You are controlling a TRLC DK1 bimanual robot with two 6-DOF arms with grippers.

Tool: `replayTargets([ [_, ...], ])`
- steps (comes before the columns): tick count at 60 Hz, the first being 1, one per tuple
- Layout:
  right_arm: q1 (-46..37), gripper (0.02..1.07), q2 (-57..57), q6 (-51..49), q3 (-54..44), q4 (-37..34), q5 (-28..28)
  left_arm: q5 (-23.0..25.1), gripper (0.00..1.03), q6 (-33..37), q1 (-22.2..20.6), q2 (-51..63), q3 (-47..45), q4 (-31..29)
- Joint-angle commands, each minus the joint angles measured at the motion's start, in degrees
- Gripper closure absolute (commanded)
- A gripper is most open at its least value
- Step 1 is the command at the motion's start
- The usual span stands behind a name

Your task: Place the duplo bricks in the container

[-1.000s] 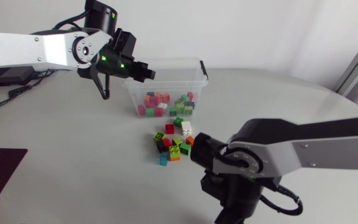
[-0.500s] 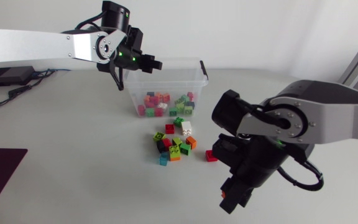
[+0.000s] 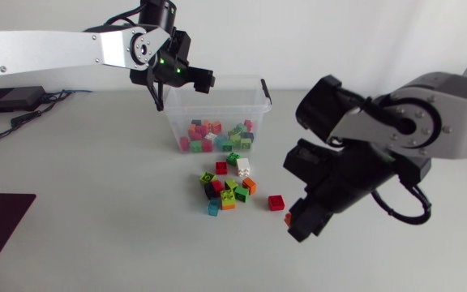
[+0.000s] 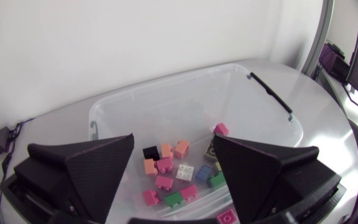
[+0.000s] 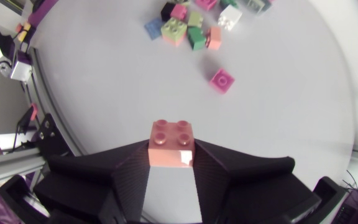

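Note:
The clear plastic container (image 3: 254, 101) stands at the back of the table with several coloured duplo bricks (image 3: 214, 134) inside. My left gripper (image 3: 203, 80) hangs over its back left rim. In the left wrist view that gripper (image 4: 174, 157) is open, fingers wide apart, with nothing between them and the bricks in the container (image 4: 166, 182) below. A pile of loose bricks (image 3: 229, 186) lies in front of the container, and a lone red brick (image 3: 276, 202) sits just right of it. My right gripper (image 3: 297, 225) is shut on an orange brick (image 5: 173, 140), raised above the table right of the pile.
In the right wrist view the lone brick (image 5: 221, 79) and the pile (image 5: 191, 26) lie ahead of the held brick. A dark red mat (image 3: 2, 221) lies at the table's left front. A black device with cables (image 3: 6, 99) sits at the far left.
My left gripper moved right over the container and opened. My right arm rose with the orange brick, uncovering the lone red brick.

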Motion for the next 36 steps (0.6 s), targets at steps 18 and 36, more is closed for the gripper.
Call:
replayTargets([
  [18,-5.0,0.74,4.1,1.3,9.6,11.7,-0.2,1.9,0.06,5.1,-1.3,-18.6,-15.7,-7.2],
  [36,-7.4,0.74,11.6,2.4,16.3,21.4,-0.8,5.0,0.06,11.3,-3.2,-28.3,-32.1,-7.6],
])
